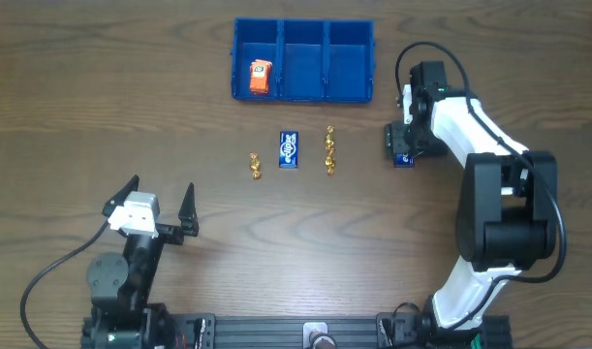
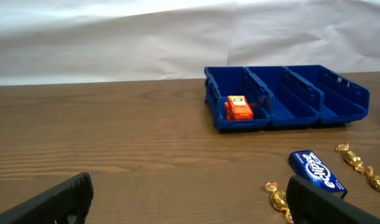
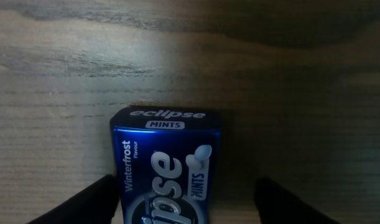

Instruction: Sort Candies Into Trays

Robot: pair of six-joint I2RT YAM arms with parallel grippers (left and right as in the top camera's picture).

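Observation:
A blue three-compartment tray stands at the back of the table, with an orange candy box in its left compartment. Loose on the wood lie a gold wrapped candy, a blue mint box and two more gold candies. My right gripper is right of these, low over a second blue mint box. It stands open, its fingers either side of that box with a gap at one side. My left gripper is open near the front left, nothing in it.
In the left wrist view the tray, the orange box, the first mint box and gold candies lie ahead. The tray's middle and right compartments hold nothing. Bare wood surrounds the loose candies.

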